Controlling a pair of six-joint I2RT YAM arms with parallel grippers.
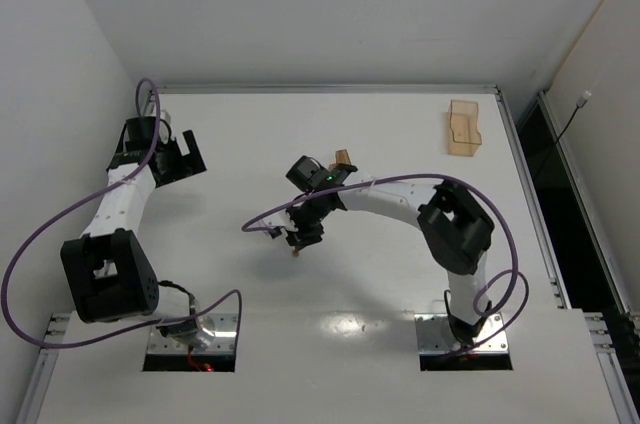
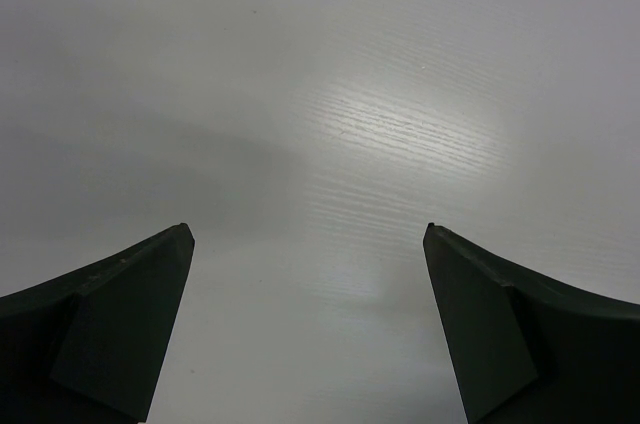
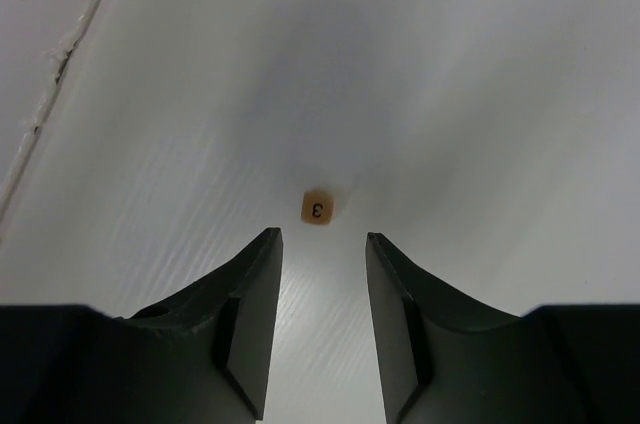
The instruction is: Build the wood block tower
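One wood cube [image 3: 318, 207] lies just beyond the narrow right pincer [image 3: 321, 235]; left pincer [image 2: 307, 229] gapes wide.

I see a light-tan cube [image 3: 318, 208] printed with a black 3, my white, faintly wood-grained table [image 3: 480, 94], and a translucent orange-tan tray [image 1: 465, 128].

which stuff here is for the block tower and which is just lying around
For the job:
- cube marked 3
- wood blocks farther back
- right gripper, just short of the cube

Lying about:
- orange-tan tray, far right
- left gripper, open, holding nothing
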